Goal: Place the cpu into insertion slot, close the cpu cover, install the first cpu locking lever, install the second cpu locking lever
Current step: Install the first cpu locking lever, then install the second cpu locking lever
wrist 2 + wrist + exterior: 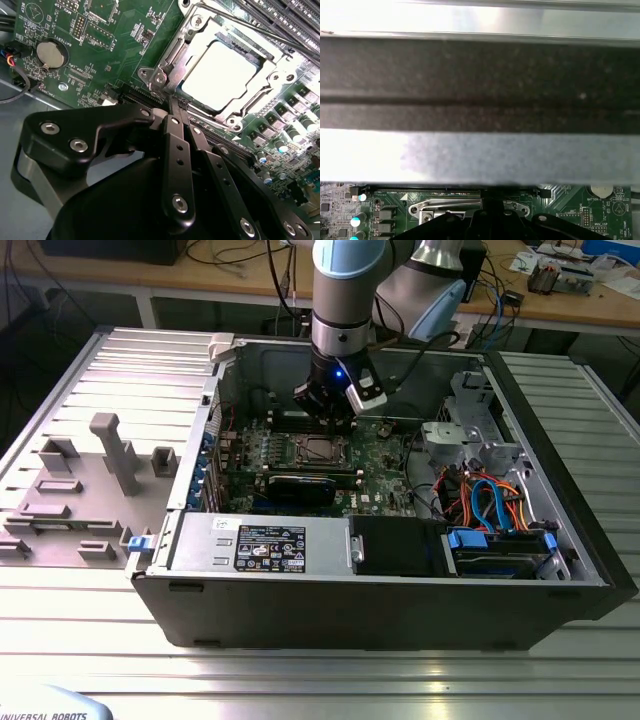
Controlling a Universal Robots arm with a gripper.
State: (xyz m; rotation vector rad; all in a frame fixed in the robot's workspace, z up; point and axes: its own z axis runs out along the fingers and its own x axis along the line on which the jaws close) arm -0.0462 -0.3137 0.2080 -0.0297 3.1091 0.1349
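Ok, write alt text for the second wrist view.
The cpu sits in the insertion slot with the cpu cover closed over its edges. The black pincer, fingers together, sits at the socket's corner on the green motherboard, beside a coin battery.

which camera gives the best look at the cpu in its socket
The second wrist view: the cpu lies flat in the insertion slot, its top plainly lit. In the exterior view it is a small square under the gripper.

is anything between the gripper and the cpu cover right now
Nothing visible is. In the second wrist view the gripper, fingers together, sits at the edge of the cpu cover, which lies closed around the cpu.
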